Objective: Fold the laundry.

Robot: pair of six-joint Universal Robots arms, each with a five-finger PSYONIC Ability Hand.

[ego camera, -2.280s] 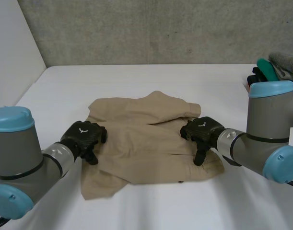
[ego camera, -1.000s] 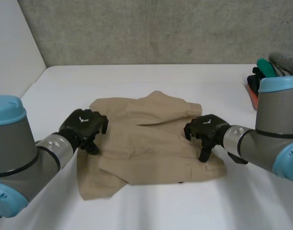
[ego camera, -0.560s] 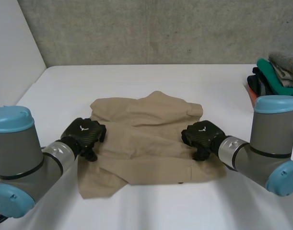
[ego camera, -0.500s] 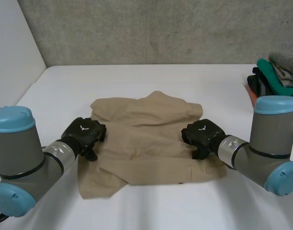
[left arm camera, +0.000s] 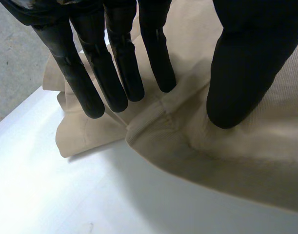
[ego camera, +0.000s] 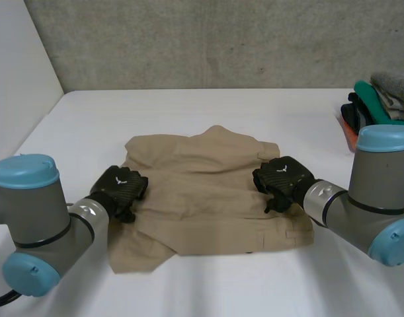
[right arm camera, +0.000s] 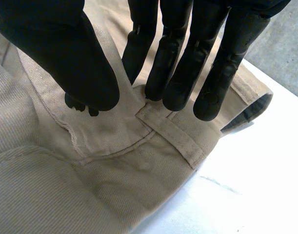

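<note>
Head view, one tan garment (ego camera: 208, 201), left hand (ego camera: 120, 186), right hand (ego camera: 281, 177) upon it

White surface (ego camera: 208, 109), matte, evenly lit. Rough grey concrete wall (ego camera: 221, 39) runs along its far edge, well beyond the left hand (ego camera: 119, 188) and the right hand (ego camera: 281, 178). Concrete is mottled, pitted in places. Plain white side wall (ego camera: 16, 79) rises on the left hand's outer side, meeting the concrete at a corner.

Matt, finely ribbed cloth trousers (ego camera: 202, 198)
</note>
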